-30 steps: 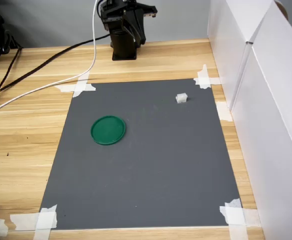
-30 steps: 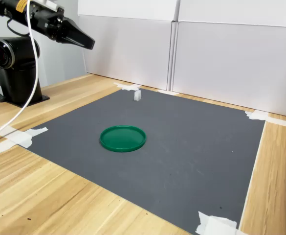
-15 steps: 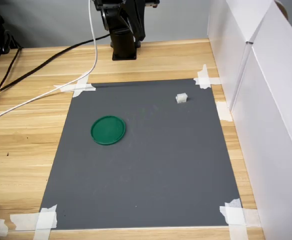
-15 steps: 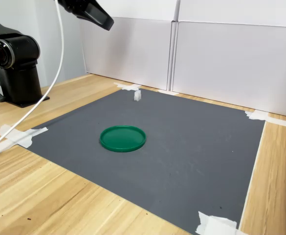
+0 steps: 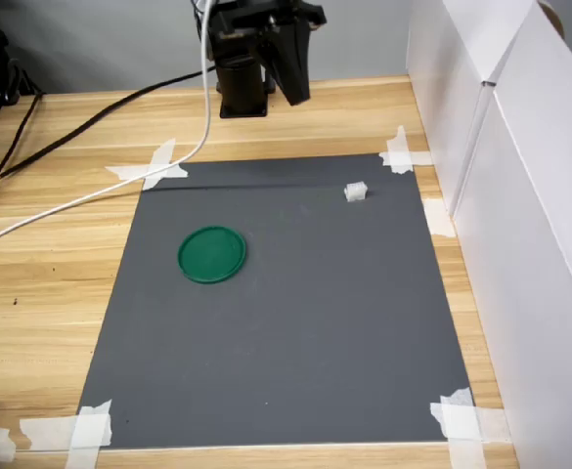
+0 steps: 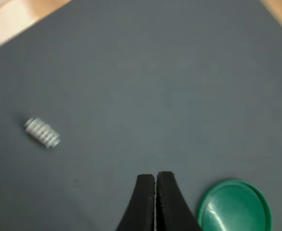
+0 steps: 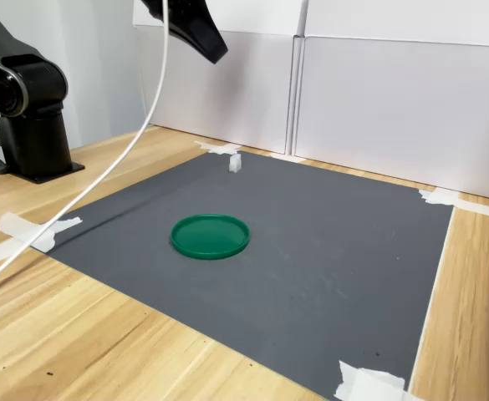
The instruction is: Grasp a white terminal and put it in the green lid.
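Observation:
The white terminal [image 5: 355, 191] [image 7: 235, 162] [image 6: 42, 132] is a tiny ridged whitish block lying on the grey mat near its far right corner in the first exterior view. The green lid [image 5: 212, 254] [image 7: 211, 236] [image 6: 233, 207] lies flat on the mat, well apart from the terminal. My gripper [image 5: 295, 88] [image 7: 213, 50] [image 6: 155, 180] hangs high above the mat's far edge, its two black fingers pressed together with nothing between them. It is above and clear of both things.
The grey mat [image 5: 295, 322] is taped at its corners to a wooden table [image 5: 41, 293]. White panels [image 5: 520, 195] wall off the first exterior view's right side. The arm's base [image 7: 27, 125] stands at the back, with a white cable [image 5: 90, 181] and black cables trailing over the table.
The arm has swung up and outward over the mat's far edge, toward the terminal's side. The white cable has shifted with it. The terminal and lid have not moved.

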### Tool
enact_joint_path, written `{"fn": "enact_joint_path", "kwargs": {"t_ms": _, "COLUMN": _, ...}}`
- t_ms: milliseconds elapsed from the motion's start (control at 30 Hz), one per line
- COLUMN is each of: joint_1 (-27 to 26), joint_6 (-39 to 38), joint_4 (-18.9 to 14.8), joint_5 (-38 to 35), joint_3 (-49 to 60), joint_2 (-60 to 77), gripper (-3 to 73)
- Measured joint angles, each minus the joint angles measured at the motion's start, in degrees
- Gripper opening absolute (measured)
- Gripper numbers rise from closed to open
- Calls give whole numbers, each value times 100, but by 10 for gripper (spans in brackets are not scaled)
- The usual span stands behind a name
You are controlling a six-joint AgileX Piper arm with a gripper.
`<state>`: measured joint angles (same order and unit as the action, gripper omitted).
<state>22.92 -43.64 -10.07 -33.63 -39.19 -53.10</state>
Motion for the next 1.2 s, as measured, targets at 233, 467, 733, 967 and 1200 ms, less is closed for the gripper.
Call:
{"fn": "enact_joint_path", "kwargs": {"t_ms": 233, "joint_1": 621, "joint_6": -320, "joint_4": 20, "joint_5": -82, "joint_3": 0, "joint_2": -427, "gripper": -15}}
{"fn": "enact_joint_path", "kwargs": {"t_ms": 467, "joint_1": 1071, "joint_6": -227, "joint_4": 79, "joint_5": -210, "joint_3": -11, "joint_2": -822, "gripper": -15}}
{"fn": "enact_joint_path", "kwargs": {"t_ms": 733, "joint_1": 1083, "joint_6": -26, "joint_4": 101, "joint_5": -686, "joint_3": -464, "joint_2": -1157, "gripper": 20}}
{"fn": "enact_joint_path", "kwargs": {"t_ms": 967, "joint_1": 1083, "joint_6": -21, "joint_4": 125, "joint_5": -1036, "joint_3": -969, "joint_2": -1542, "gripper": 250}}
{"fn": "enact_joint_path", "kwargs": {"t_ms": 1200, "joint_1": 1083, "joint_6": -21, "joint_4": 125, "joint_5": -867, "joint_3": -982, "joint_2": -1722, "gripper": 611}}
